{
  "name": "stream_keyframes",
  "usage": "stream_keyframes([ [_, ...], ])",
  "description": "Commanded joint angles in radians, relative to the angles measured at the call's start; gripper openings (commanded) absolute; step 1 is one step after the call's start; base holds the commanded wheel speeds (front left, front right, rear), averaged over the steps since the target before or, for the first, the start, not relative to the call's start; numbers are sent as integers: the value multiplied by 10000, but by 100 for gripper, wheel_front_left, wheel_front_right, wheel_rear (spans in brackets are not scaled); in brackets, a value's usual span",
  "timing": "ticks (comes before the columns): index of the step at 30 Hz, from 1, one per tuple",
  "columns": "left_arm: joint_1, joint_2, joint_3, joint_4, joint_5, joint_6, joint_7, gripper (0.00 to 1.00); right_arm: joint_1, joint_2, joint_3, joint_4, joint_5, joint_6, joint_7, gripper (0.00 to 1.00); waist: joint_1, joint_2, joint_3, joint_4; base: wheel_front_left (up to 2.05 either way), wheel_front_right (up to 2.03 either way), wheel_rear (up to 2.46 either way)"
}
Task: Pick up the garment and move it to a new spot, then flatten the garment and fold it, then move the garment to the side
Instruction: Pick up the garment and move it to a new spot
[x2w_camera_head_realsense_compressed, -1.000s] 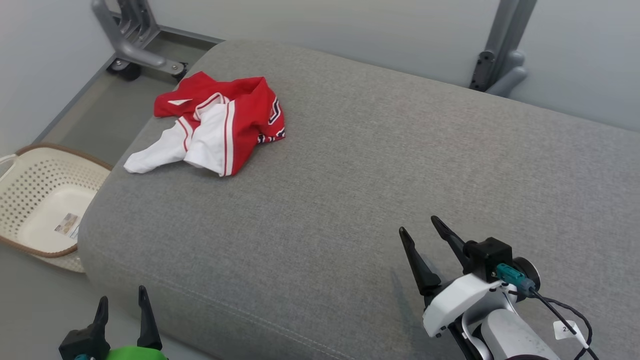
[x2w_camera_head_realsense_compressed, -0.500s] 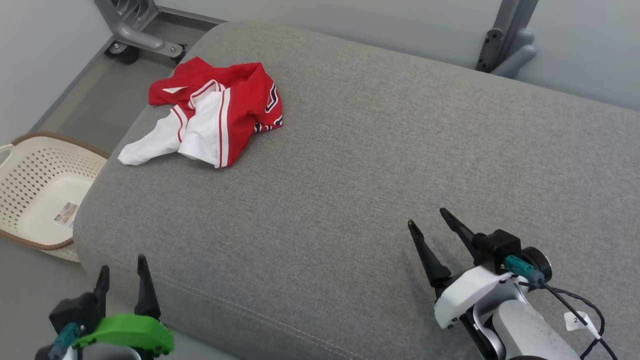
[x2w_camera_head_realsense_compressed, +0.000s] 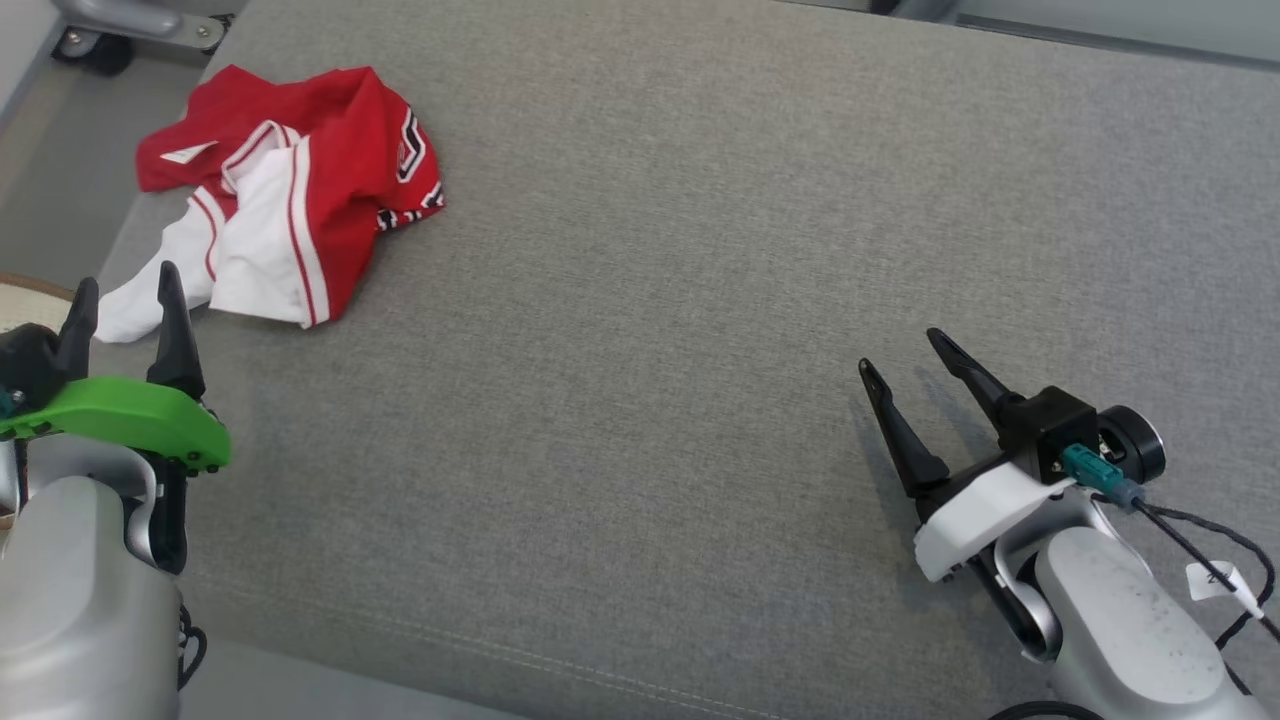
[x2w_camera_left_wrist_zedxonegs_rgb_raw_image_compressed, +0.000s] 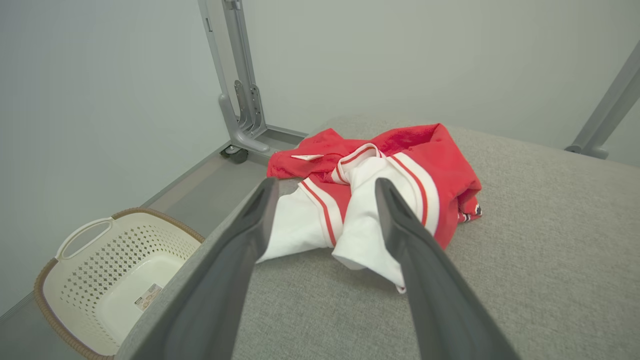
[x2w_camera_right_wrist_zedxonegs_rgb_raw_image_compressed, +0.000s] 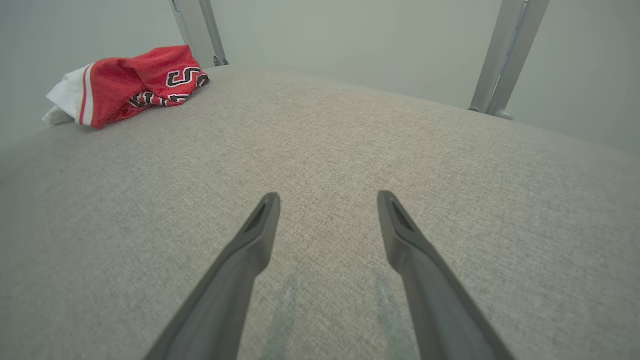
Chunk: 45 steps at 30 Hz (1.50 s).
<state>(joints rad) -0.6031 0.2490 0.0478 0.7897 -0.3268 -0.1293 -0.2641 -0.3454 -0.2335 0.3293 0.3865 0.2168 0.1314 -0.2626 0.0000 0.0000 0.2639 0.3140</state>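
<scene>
The garment, a red sports jersey with white panels, red-and-white striping and dark block lettering, lay crumpled in a heap at the far left corner of the grey upholstered cushion. One white sleeve trailed toward the cushion's left edge. In the right wrist view the jersey sat at the upper left, its lettering turned toward that camera.

My left gripper hovered near the jersey, by the cushion's left edge, its two dark fingers spread wide with nothing between them. In the left wrist view the white part of the jersey showed between the tips; I could not tell that they touched it. My right gripper was well apart from the jersey, low over bare cushion at the near right. Its fingers were likewise spread wide and empty, and their faint shadow fell on the fabric below.

Beyond the left edge, on the floor, stood a cream perforated laundry basket with a brown rim and a label in its bottom. A grey metal frame leg rose behind that corner against the pale wall. Another grey post stood past the far edge.
</scene>
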Motion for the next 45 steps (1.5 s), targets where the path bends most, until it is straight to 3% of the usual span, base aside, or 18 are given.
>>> stream_keyframes([
  [1, -226, 231, -118, 338, -308, -13, 4, 100, -159, -96, -68, -122, -92, -15, -28, 100, 0, 0, 652, -774, 0, 0, 0],
  [6, -856, 650, -709, 1532, -1297, -3, 102, 100, -258, -271, -279, -471, -196, -15, -28, 100, 0, 0, 997, -1320, 0, 0, 0],
  [12, -1063, 761, -1109, 2393, -2277, -1, 116, 100, -294, -375, -408, -747, -268, -17, -28, 100, 0, 0, 1312, -1721, 0, 0, 0],
  [21, -1680, 984, -1211, 3224, -2610, -2, -19, 100, -355, -428, -559, -924, -326, -15, -28, 100, 0, 0, 1709, -1897, 0, 0, 0],
  [22, -1723, 968, -1230, 3276, -2642, -2, -23, 83, -369, -417, -568, -909, -327, -15, -28, 100, 0, 0, 1723, -1907, 0, 0, 0],
  [23, -1772, 986, -1224, 3313, -2662, -2, -5, 40, -389, -405, -562, -888, -325, -15, -30, 100, 0, 0, 1727, -1922, 0, 0, 0],
  [24, -1772, 986, -1224, 3313, -2662, -2, -5, 40, -389, -405, -562, -888, -325, -15, -30, 100, 0, 0, 1727, -1922, 0, 0, 0],
  [25, -1805, 1044, -1256, 3304, -2601, -2, -6, 0, -416, -370, -561, -866, -297, -15, -28, 100, 0, 0, 1716, -1947, 0, 0, 0],
  [30, -1658, 1136, -1195, 2900, -2461, -3, -6, 0, -414, -185, -659, -756, -143, -17, -28, 100, 0, 0, 1443, -2083, 0, 0, 0],
  [35, -1170, 969, -1351, 1468, -1930, -3, 6, 0, -156, 155, -880, -671, 10, -17, -28, 100, 0, 0, 941, -2250, 0, 0, 0],
  [41, -612, 354, -2219, -495, -1339, -3, 4, 0, 150, 700, -1037, -595, 176, -15, -28, 100, 0, 0, 333, -2676, 0, 0, 0],
  [45, -416, -446, -3050, -1535, -1479, -5, 5, 0, 232, 980, -1069, -604, 267, -17, -28, 100, 0, 0, 114, -3251, 0, 0, 0],
])
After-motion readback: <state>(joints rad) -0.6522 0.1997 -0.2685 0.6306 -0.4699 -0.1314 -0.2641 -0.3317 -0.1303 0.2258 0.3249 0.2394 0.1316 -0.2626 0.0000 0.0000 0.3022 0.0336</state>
